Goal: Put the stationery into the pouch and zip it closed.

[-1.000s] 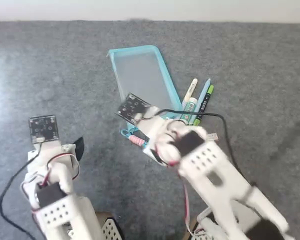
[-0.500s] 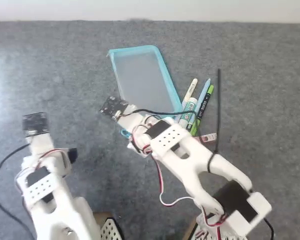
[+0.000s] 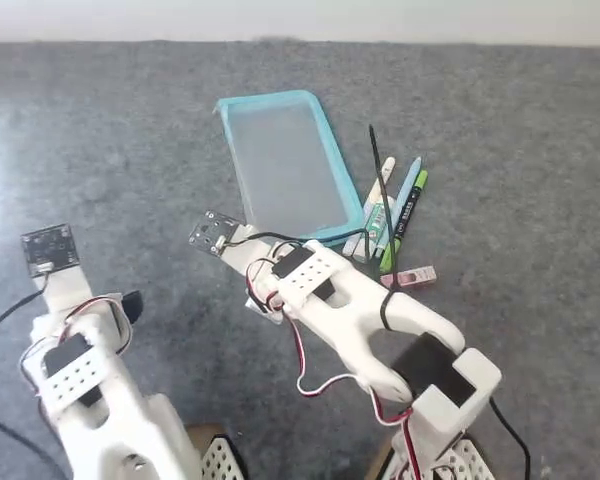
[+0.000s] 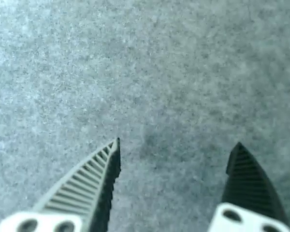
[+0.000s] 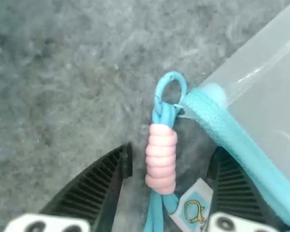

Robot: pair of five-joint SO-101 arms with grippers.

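Lying toward the far edge of the table point(image 3: 520, 120), the teal pouch point(image 3: 285, 165) has pens point(image 3: 395, 212) just beside it. Its pink zipper pull point(image 5: 161, 157) sits between the right gripper's point(image 5: 173, 150) wide-spread jaws, apart from both. The left gripper point(image 4: 178, 142), even wider, hangs near the table's near-left corner.

A grey felt table point(image 3: 100, 130) carries the pouch point(image 3: 285, 165), pens point(image 3: 408, 200) and a small pink piece point(image 3: 415, 276).

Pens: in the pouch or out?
Out. The pens lie on the table beside the pouch, whose clear face shows nothing inside.
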